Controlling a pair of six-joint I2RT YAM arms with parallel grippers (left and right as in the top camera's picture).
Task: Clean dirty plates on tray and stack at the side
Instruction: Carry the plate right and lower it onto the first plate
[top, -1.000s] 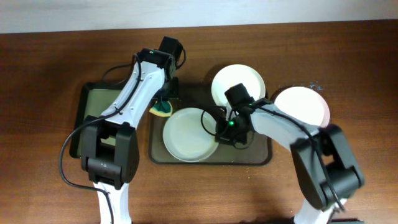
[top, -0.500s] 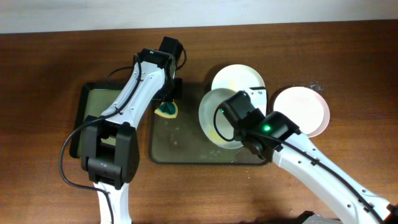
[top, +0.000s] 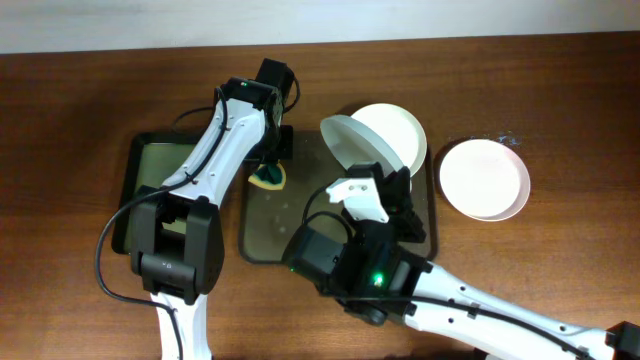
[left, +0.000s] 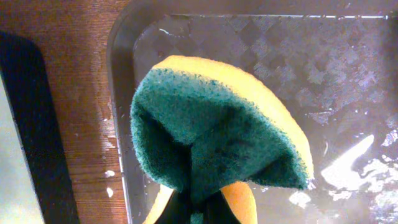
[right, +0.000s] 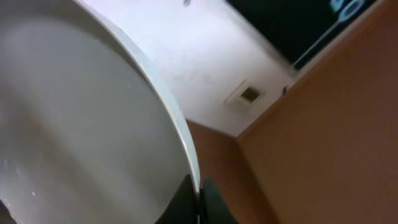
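Note:
My right gripper (top: 375, 178) (right: 200, 196) is shut on the rim of a white plate (top: 352, 148) (right: 74, 124), held tilted on edge high above the dark tray (top: 290, 235). A second plate (top: 400, 130) lies on the tray's far right corner, partly behind the held one. A third plate (top: 485, 178) lies on the table right of the tray. My left gripper (top: 268, 165) (left: 199, 211) is shut on a folded green-and-yellow sponge (top: 267, 179) (left: 211, 137) over the tray's wet far left corner (left: 348, 81).
A smaller black-rimmed tray with a greenish inside (top: 150, 180) (left: 31, 143) lies left of the dark tray. My raised right arm (top: 400, 280) hides the dark tray's near right part from above. Bare wooden table (top: 570, 120) lies around.
My right gripper has lifted the plate off the tray's middle, swung it up and tilted it on edge. The sponge stayed over the tray's far left corner.

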